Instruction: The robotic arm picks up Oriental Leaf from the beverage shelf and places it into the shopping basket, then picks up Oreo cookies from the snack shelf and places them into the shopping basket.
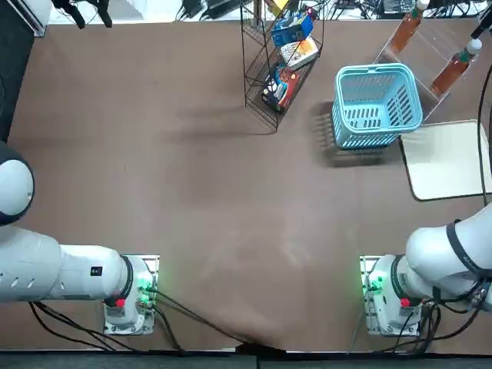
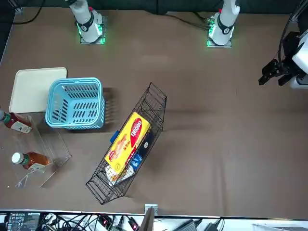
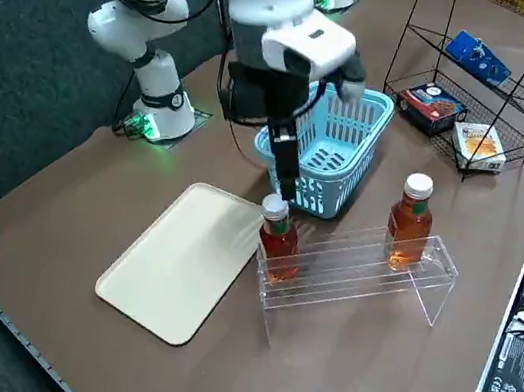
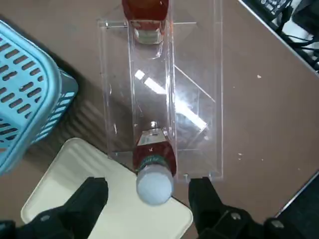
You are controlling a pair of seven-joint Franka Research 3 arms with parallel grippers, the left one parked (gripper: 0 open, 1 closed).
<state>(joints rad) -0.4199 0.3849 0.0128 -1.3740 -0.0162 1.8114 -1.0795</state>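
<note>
The right gripper (image 4: 148,191) is positioned at the near-bottle end of the acrylic stand (image 3: 360,274), fingers apart, one on either side of the white-capped Oriental Leaf bottle (image 4: 155,167). The top view crops the gripper. A second bottle (image 3: 410,222) occupies the stand's other end; the blue basket (image 1: 377,105) is beside the stand, near the white tray (image 3: 184,262).

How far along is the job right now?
Nothing looks done: both teas sit on the clear stand. Nothing is in hand; the right tool is open around one tea's cap. Left: basket the tea, then the Oreos, which I can't pick out.
</note>
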